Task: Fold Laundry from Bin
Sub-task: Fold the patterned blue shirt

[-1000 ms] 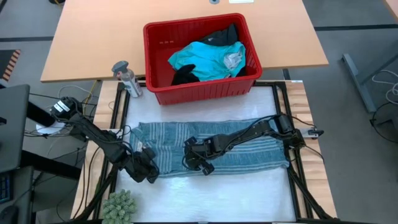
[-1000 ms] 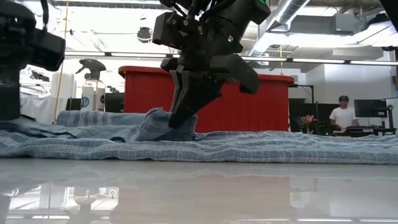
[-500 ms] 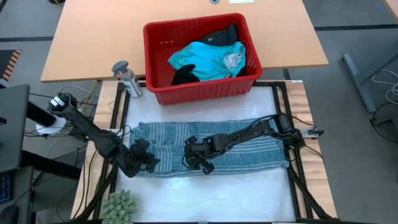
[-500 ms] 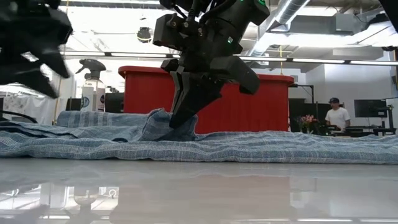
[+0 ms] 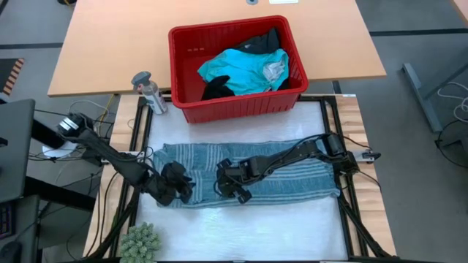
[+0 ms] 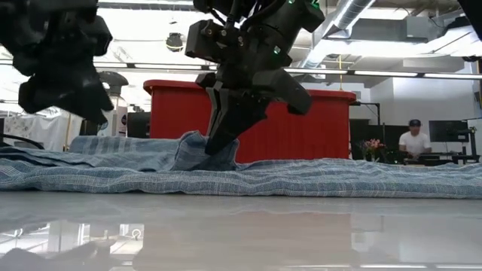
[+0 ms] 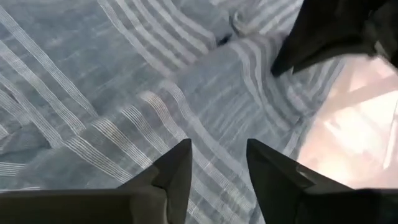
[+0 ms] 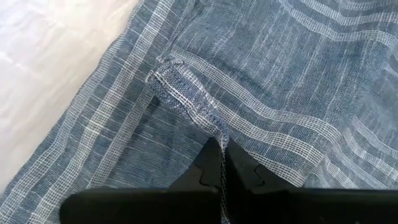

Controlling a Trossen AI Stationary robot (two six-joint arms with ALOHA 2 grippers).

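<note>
right wrist view: striped garment (image 8: 261, 112) pinched between fingers (image 8: 211, 163)

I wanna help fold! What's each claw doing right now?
Left claw: open, over the striped cloth.
Right claw: closed, pinching that striped cloth.

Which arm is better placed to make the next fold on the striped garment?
Right, probably. Its claw is already shut on a pinch of the striped garment near its middle. The left claw is open, above the cloth's left end, holding nothing.
</note>
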